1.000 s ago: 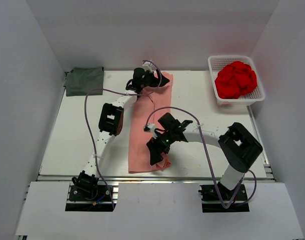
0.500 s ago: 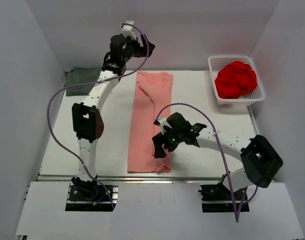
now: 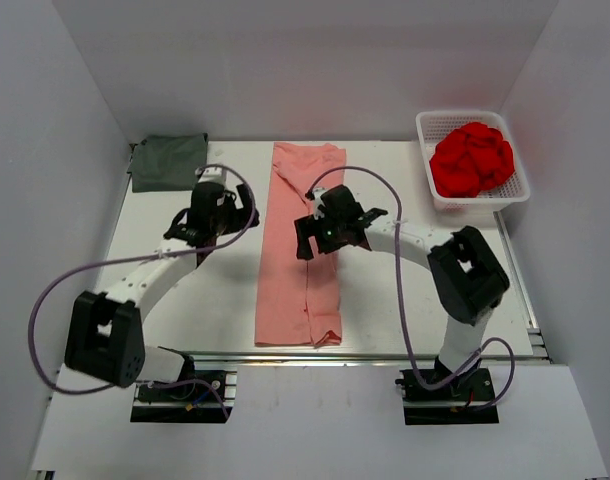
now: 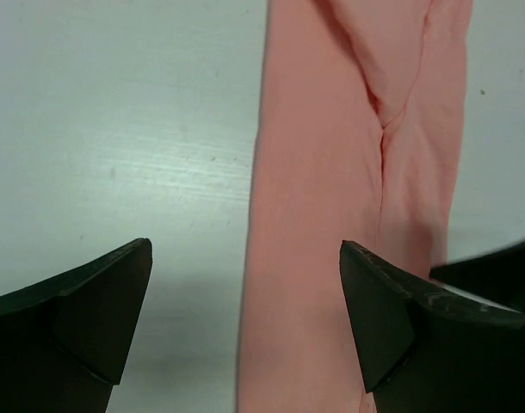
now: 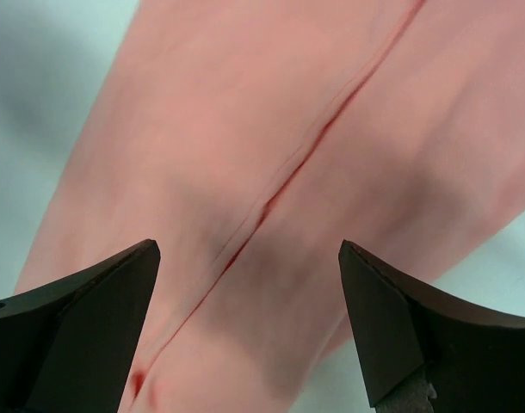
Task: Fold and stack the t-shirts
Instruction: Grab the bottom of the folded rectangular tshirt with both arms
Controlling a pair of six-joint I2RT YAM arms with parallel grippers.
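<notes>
The salmon-pink t-shirt (image 3: pixel 303 250) was found laid as a long strip at frame centre, the grey-green t-shirt (image 3: pixel 168 162) at upper left. The left gripper (image 4: pixel 245 267) and right gripper (image 5: pixel 250 267) were noted spread open, nothing grasped.

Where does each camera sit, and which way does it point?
Top external: fixed above and behind the robot, looking down on the white table, a long folded salmon-pink cloth shirt and a dark grey-green shirt; left arm and right arm show.
Left wrist: on the left arm, facing down at the pink shirt's edge and table; open left gripper shows.
Right wrist: on the right arm, facing the shirt's centre crease; open right gripper shows.
Shared: all three see the pink shirt.
</notes>
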